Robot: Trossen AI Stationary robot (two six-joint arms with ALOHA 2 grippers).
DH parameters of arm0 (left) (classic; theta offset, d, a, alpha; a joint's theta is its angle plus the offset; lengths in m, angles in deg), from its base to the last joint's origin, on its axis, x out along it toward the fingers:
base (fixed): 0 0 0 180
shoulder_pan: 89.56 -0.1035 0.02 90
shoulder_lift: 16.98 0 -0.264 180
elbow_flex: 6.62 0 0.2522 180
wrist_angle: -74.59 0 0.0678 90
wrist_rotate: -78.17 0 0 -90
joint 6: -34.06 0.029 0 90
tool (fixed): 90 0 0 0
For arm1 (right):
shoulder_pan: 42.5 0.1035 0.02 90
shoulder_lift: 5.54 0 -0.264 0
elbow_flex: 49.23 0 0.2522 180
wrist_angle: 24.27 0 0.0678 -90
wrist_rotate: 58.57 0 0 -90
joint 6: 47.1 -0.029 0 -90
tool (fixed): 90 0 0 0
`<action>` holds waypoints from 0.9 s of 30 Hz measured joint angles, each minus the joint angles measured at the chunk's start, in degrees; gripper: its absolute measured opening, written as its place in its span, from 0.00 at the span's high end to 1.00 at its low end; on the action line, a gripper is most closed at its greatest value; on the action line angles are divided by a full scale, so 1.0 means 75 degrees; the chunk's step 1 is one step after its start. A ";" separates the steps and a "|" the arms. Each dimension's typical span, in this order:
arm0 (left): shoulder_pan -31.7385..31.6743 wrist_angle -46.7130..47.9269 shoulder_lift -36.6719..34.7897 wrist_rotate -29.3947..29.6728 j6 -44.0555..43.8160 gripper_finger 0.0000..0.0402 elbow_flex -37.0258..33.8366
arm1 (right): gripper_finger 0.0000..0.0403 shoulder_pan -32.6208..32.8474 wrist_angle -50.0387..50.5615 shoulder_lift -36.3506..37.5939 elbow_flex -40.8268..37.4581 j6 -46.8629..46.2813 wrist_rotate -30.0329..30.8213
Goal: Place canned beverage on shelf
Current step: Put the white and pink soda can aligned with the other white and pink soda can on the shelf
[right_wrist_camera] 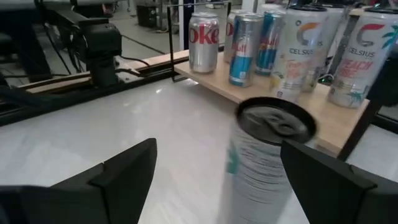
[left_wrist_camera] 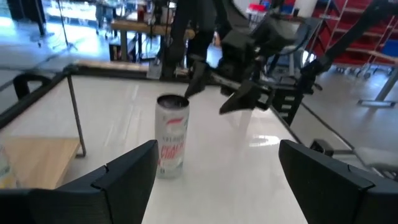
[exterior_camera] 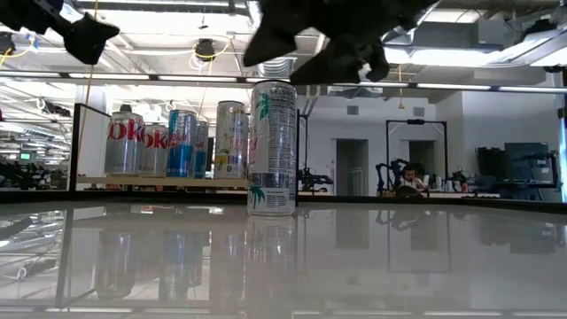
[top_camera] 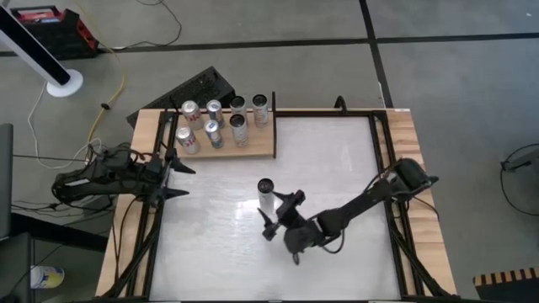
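Jaws of the right gripper (top_camera: pixel 271 215) stand spread wide and grasp nothing; a tall slim can (top_camera: pixel 266 195) stands upright on the white tabletop (top_camera: pixel 337 168) just ahead of them, apart from both fingers. In the right wrist view the can (right_wrist_camera: pixel 267 162) sits between and slightly beyond the two dark fingers (right_wrist_camera: pixel 124 174), its dark lid with pull tab facing up. In the low view the can (exterior_camera: pixel 273 148) stands with the right arm hanging over it without touching.

Beyond the right jaws, past the can, lies the shelf (top_camera: pixel 253 147), a light-wood board at the tabletop's far-left part. Seven cans stand on it in two rows, among them a red-lettered Coke can (right_wrist_camera: pixel 203 41), a blue and silver can (right_wrist_camera: pixel 244 48) and white Celsius cans (right_wrist_camera: pixel 297 46).

Jaws of the left gripper (top_camera: pixel 178 175) are likewise released and empty, waiting at the tabletop's left edge, with the shelf just beside them and the lone can (left_wrist_camera: pixel 171 135) well ahead of them.
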 joint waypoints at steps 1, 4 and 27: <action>0.0000 0.0060 0.0026 0.0008 0.0000 0.21 0.0000 | 0.09 0.0001 0.0012 -0.0156 0.0172 0.0004 0.0069; -0.0001 0.0023 0.0138 0.0002 0.0000 0.21 -0.0003 | 0.09 -0.0054 0.0041 -0.0578 0.0705 0.0201 0.0158; 0.0000 0.0037 0.0189 -0.0021 0.0000 0.21 -0.0003 | 0.09 -0.0499 0.2932 -0.0750 0.1645 -0.2570 0.1090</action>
